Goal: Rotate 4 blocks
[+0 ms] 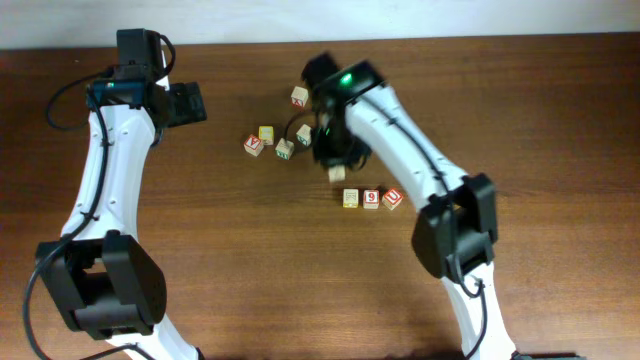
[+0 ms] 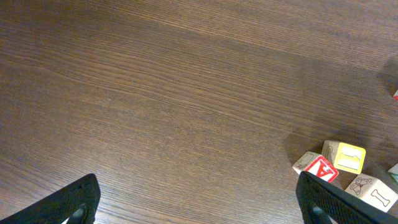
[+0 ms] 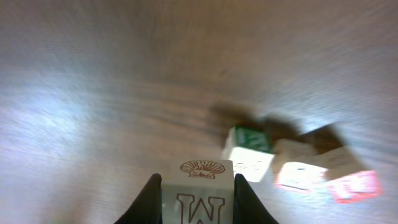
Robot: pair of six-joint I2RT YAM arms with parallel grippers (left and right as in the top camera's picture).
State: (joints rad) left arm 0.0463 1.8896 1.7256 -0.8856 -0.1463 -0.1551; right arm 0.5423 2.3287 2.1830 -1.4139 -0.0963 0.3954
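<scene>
We are seeing the right end effector (image 3: 198,202) gripping a lettered block (image 3: 197,177) mid-surface (image 1: 200,250); three blocks (image 1: 371,198) are sitting in a row just beside it, probably finished. The left end effector (image 2: 199,208) is hanging open.

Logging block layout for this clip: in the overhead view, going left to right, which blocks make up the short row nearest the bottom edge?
In order: yellow-marked block → block with a red "9" → red-marked block.
</scene>
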